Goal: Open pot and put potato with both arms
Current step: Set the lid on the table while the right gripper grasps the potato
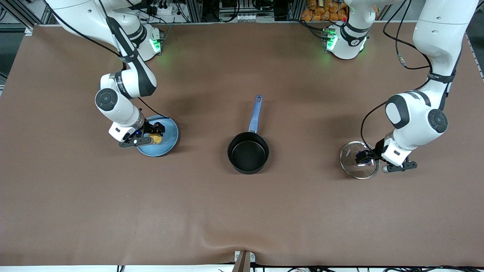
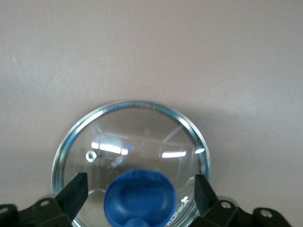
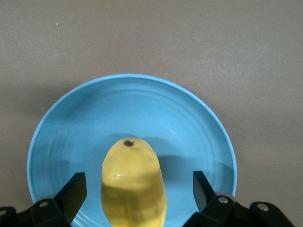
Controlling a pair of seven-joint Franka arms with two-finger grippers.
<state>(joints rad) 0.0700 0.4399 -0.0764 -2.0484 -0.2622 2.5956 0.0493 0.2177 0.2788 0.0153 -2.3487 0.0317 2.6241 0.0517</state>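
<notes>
Lid (image 1: 359, 165) lies parked under your left gripper (image 1: 363, 156), fingers spread around its knob; right gripper (image 1: 151, 133) straddles the potato (image 3: 134, 188) on the blue plate (image 3: 66, 132), unclosed, pot (image 1: 248, 152) open.

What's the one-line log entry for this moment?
pot: open, empty | lid: on table, left pincer open around knob | potato: on plate, right pincer open around it
</notes>
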